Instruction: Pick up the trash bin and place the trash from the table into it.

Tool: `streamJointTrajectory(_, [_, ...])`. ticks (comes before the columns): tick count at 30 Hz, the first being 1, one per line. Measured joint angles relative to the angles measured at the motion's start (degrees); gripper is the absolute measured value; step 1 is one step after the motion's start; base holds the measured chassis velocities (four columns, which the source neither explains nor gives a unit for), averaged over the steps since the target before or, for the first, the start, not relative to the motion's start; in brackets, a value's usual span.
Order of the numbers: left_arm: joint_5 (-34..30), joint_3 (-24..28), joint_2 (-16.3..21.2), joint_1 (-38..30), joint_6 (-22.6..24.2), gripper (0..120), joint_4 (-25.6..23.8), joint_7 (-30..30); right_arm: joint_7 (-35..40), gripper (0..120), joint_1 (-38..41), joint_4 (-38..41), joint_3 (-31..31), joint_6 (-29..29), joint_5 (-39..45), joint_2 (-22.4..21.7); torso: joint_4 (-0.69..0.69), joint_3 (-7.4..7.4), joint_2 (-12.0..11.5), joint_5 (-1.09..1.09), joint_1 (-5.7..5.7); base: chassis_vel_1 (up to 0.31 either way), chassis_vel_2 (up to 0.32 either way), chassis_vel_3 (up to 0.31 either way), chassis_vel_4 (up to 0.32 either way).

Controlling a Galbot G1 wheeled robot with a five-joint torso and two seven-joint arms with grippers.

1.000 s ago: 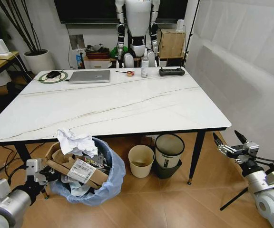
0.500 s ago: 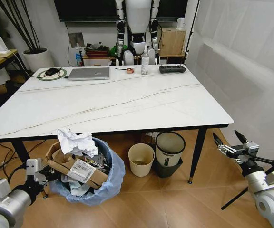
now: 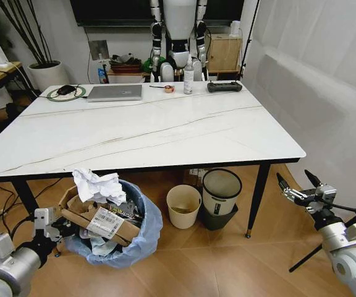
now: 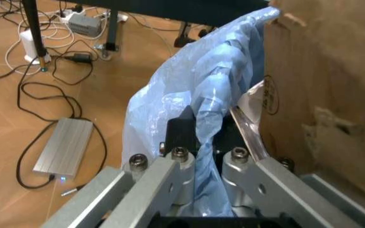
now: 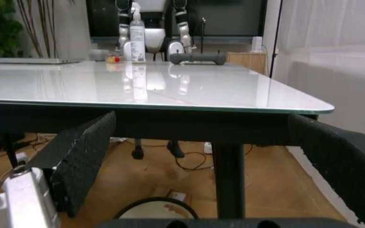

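The trash bin (image 3: 135, 238), lined with a crinkled light-blue bag, sits low in front of the table (image 3: 165, 133), near its front left. The trash fills the bin: crumpled white paper (image 3: 97, 184) on top and torn brown cardboard (image 3: 94, 219) below it. My left gripper (image 3: 53, 228) is shut on the bin's rim. In the left wrist view the gripper (image 4: 205, 142) pinches the blue bag (image 4: 189, 95) and the rim, beside the cardboard (image 4: 322, 85). My right gripper (image 3: 298, 189) hangs open, low at the right and off the table's corner. Its black pads (image 5: 84, 161) are spread wide.
A cream bin (image 3: 183, 207) and a white bin with a black rim (image 3: 220, 192) stand under the table. A laptop (image 3: 115, 93), a spray bottle (image 3: 188, 77) and a black controller (image 3: 224, 86) line the far edge. Cables and a silver power brick (image 4: 62, 147) lie on the floor.
The whole picture has shifted a little, so the table sits slightly higher and nearer. The bin and both grippers keep their places in the view.
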Motion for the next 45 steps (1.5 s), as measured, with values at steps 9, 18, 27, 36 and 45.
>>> streamJointTrajectory(9, [-0.02,0.17,0.02,-0.2,0.0,0,0.34,0.0,0.0,100,0.0,0.0,0.0,0.0,0.0,0.0,0.0,-1.23,-2.08,0.0,-0.84,0.0,0.0,0.0,0.0])
streamJointTrajectory(18, [0.24,0.52,0.11,-0.48,0.01,0,0.87,0.18,0.0,100,0.0,0.0,0.0,0.0,0.0,0.0,0.0,-3.0,-5.22,0.0,-2.2,0.0,0.0,0.0,0.0])
streamJointTrajectory(27, [0.3,0.52,0.13,-0.49,0.04,0,0.89,0.24,0.0,100,0.0,0.0,0.0,0.0,0.0,0.0,0.0,-4.42,-7.58,0.0,-3.15,0.0,0.0,0.0,0.0])
streamJointTrajectory(36, [0.4,0.46,0.11,-0.52,0.08,0,0.89,0.32,0.0,100,0.0,0.0,0.0,0.0,0.0,0.0,0.0,-5.61,-9.59,0.0,-3.99,0.0,0.0,0.0,0.0])
streamJointTrajectory(45, [0.89,0.47,-0.42,-0.3,0.08,0,0.84,0.6,0.0,100,0.0,0.0,0.0,0.0,0.0,0.0,0.0,-7.02,-12.01,0.0,-5.0,0.0,0.0,0.0,0.0])
